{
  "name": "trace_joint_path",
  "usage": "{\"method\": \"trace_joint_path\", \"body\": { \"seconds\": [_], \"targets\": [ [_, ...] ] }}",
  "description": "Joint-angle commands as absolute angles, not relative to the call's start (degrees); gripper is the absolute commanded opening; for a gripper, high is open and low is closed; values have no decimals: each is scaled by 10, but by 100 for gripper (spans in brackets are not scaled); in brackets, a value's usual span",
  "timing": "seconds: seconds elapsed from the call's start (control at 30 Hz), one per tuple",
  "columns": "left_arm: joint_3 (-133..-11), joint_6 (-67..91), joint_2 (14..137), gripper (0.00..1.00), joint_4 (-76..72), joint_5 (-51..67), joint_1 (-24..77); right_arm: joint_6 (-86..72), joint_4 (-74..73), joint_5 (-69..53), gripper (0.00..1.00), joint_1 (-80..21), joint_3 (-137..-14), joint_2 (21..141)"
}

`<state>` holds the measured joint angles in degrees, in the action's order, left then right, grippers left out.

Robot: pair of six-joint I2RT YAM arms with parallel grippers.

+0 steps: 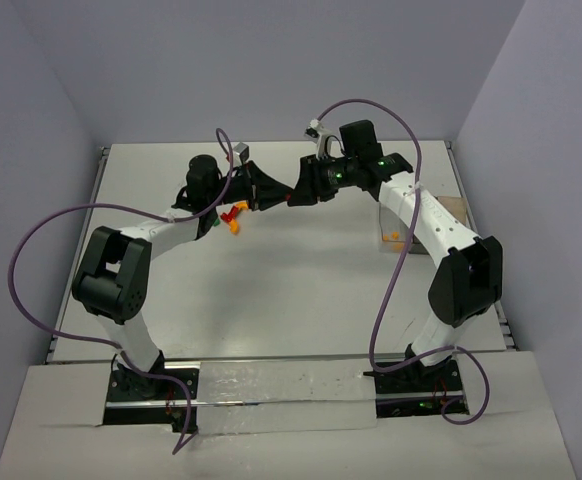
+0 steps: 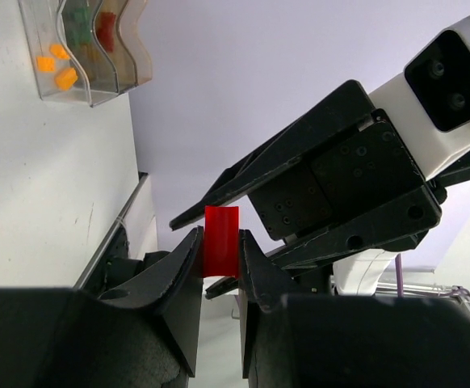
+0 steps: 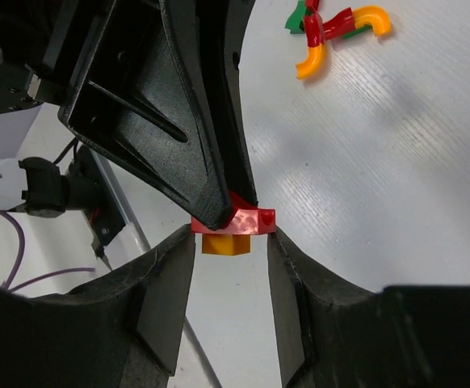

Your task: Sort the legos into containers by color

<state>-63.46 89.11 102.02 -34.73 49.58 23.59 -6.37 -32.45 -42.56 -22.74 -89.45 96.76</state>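
Your left gripper (image 2: 220, 242) was clamped on a red brick (image 2: 221, 241), the brick standing upright between the two fingertips and lifted off the table (image 1: 301, 290). Your right gripper (image 3: 232, 234) met it nose to nose at about 12 o'clock from the table's middle in the top view. Its jaws stood apart, one on each side of that red brick, and an orange brick (image 3: 225, 244) sat against the red one's underside in the gap between them. The red brick spanned the space at the right fingertips, but you could not have told whether those fingers pressed on it or only flanked it. A small loose pile of legos (image 1: 233, 215), red, orange and green, some of them curved, lay on the table at about 10 o'clock from the middle, just beside the left gripper. The containers (image 2: 130, 56) sat at about 2 o'clock on the table, mostly hidden behind the right arm from above. In the left wrist view they showed at 11 o'clock, with orange pieces in one bin, green in the next and red in the third.
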Motion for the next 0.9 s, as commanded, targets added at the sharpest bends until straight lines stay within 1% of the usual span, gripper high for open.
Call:
{"method": "trace_joint_path", "body": {
  "seconds": [0.0,0.1,0.27,0.4,0.63,0.87],
  "targets": [
    [-656,873,997,0,-346,503,241,-65,-307,-445,46,-229,-904,939],
    [-657,867,996,0,-341,504,240,-71,-303,-451,39,-229,-901,939],
    [-657,861,996,0,-333,503,241,-67,-306,-442,33,-229,-901,940],
    [-661,855,997,0,-323,502,239,-56,-314,-429,22,-229,-900,939],
    [-681,809,998,0,-274,493,223,-27,-336,-410,10,-227,-881,918],
    [-710,730,1000,0,-213,474,190,12,-375,-405,6,-192,-842,880]
  ]
}}
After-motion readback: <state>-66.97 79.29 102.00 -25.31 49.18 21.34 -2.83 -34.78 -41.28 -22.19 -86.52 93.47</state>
